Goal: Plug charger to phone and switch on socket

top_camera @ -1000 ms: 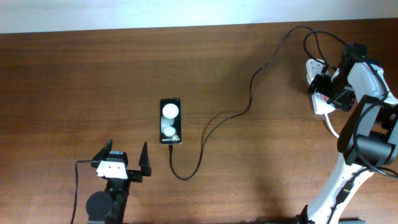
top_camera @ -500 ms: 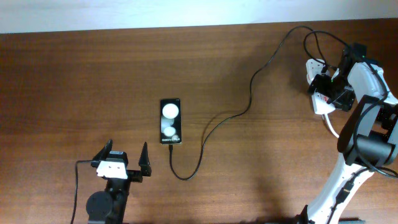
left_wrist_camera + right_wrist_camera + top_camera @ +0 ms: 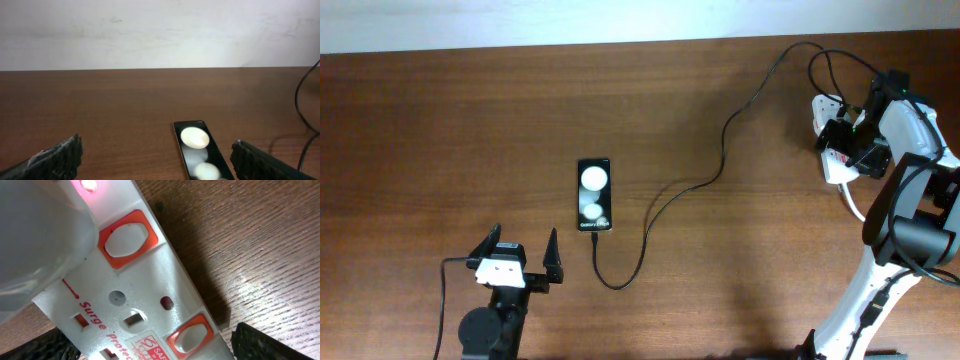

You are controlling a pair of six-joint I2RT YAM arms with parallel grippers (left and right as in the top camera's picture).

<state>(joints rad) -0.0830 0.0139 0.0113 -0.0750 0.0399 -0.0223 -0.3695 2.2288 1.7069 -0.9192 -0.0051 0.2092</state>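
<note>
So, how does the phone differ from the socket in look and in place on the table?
The phone is black with two white round spots; the socket is white with orange-red framed switches. The phone lies uncovered near the middle of the table; the socket sits at the far right, partly covered by the right gripper. Both lie flat on it, and the thin black charger leads toward each.
</note>
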